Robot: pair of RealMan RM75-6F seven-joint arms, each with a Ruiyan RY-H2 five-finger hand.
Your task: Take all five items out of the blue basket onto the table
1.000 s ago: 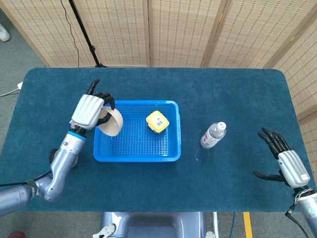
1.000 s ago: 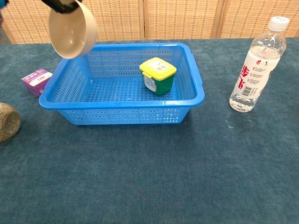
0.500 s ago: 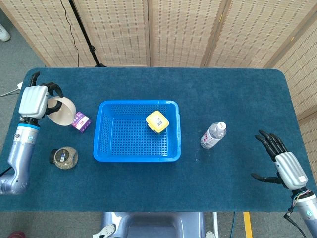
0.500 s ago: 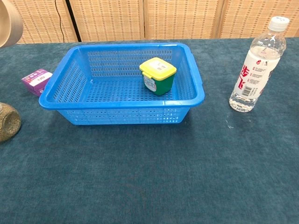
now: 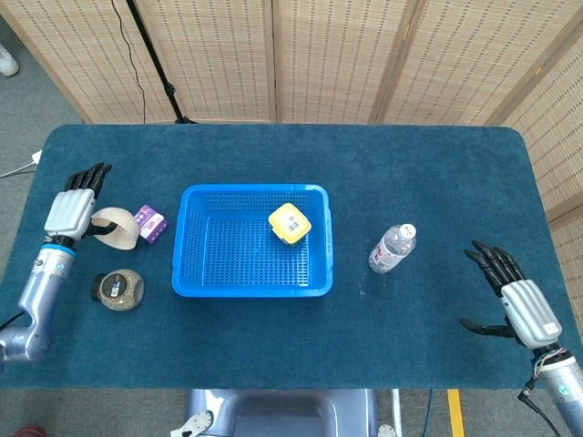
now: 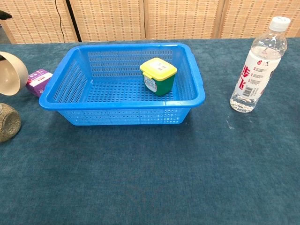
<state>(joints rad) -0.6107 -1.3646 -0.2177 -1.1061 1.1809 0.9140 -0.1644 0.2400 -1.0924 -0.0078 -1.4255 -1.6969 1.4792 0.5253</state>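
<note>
the left hand (image 5: pixel 71 208) hovers at the table's far left, fingers straight and spread, holding nothing. the right hand (image 5: pixel 517 302) hovers low right, fingers splayed apart, empty.

Woven rattan screen panels (image 5: pixel 337 55) in pale wood frames along the far side, folding forward at the right edge (image 5: pixel 556 118). Dark teal carpet-like cloth over the table (image 5: pixel 428 173); grey floor (image 5: pixel 27 100) at far left, with a black stand leg (image 5: pixel 155 64) and cable against the screen. Even, flat lighting, no hard shadows.
</note>
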